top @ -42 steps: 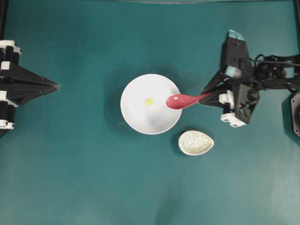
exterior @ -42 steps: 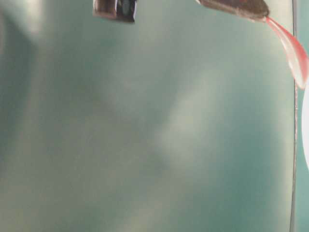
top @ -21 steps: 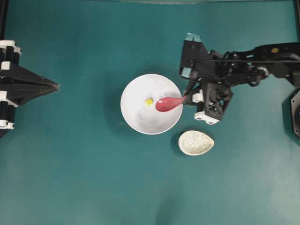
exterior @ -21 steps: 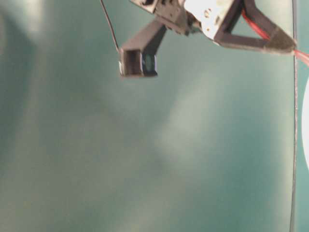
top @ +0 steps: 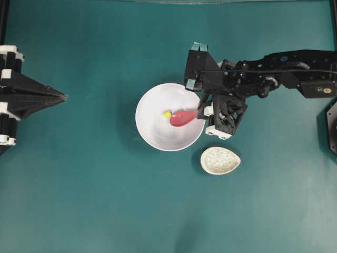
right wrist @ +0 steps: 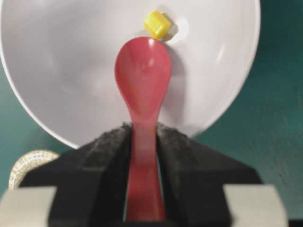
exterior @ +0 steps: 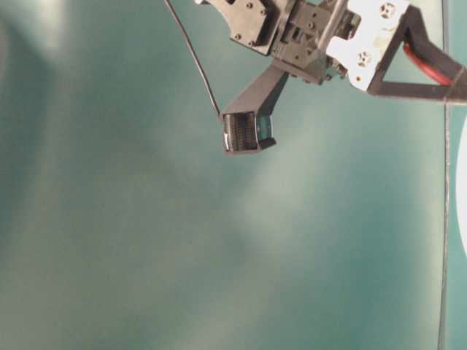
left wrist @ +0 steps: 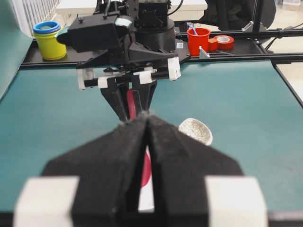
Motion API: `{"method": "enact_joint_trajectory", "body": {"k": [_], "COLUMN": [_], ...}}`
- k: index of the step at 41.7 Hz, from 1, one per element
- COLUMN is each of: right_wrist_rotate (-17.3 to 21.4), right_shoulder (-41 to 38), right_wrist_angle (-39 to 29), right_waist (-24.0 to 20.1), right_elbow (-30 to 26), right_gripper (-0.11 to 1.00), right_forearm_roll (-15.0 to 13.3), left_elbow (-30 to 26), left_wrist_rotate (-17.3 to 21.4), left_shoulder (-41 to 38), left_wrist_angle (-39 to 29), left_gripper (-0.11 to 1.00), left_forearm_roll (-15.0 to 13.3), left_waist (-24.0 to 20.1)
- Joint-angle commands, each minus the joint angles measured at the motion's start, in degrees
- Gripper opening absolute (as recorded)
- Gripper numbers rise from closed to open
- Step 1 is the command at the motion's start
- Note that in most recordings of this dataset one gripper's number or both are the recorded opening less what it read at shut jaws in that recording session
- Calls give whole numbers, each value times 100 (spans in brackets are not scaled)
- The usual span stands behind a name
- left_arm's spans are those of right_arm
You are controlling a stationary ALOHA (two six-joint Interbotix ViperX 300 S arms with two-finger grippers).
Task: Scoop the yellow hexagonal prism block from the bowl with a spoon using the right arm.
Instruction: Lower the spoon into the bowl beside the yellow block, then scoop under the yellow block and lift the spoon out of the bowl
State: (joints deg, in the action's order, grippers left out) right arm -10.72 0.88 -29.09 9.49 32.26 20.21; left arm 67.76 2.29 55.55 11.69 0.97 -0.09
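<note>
Reaching in from the right edge of the overhead view, the right arm (top: 274, 66) holds its gripper (top: 202, 112) over the right rim of the white bowl (top: 152, 134), which sits at the centre of the teal tabletop (top: 105, 200). Its fingers (right wrist: 106, 156) are clenched on the straight handle of the pink-red soup spoon (top: 181, 117), one on each side, as the right wrist view shows plainly. The oval scoop lies inside the bowl, pointing toward the left of the overhead frame. The yellow hexagonal prism block (top: 167, 113) rests on the bowl's floor just beyond the scoop's tip; in the right wrist view it sits at the upper middle of the frame, just off the tip, and whether the two touch cannot be told. A small speckled spoon rest (top: 220, 160) lies on the tabletop below and to the right of the bowl, apart from it. At the left edge of the overhead frame the left gripper (top: 62, 96) points toward the bowl, well apart from it, and its fingers (left wrist: 118, 156) are pressed together with nothing between them. The table-level view shows only the right arm's underside and a strip of red handle at the upper right.
</note>
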Motion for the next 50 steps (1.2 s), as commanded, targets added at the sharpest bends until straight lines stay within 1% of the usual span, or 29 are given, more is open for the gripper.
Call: {"method": "enact_joint_trajectory", "body": {"k": [1,18,30,50], "right_wrist_rotate": [0,-18,-44,-44], "right_shoulder": [70,-149,-176,-167], "right_wrist_angle": [62,475,984,1274], "right_waist": [35,44,44,35], "right_elbow": [-123,-281,-325,-316], "right_gripper": [24,24,24,24], "right_forearm_roll": [-9,-9,0,0], "left_elbow": [-114,-114,-114,-114], "left_wrist_rotate": [9,9,9,9], "left_shoulder": [-18,-18,-9,-9], "left_wrist_angle": [9,-97,-97,-132], "left_gripper": [0,0,0,0], "left_forearm_roll": [18,18,18,18], "left_waist": [9,9,0,0]}}
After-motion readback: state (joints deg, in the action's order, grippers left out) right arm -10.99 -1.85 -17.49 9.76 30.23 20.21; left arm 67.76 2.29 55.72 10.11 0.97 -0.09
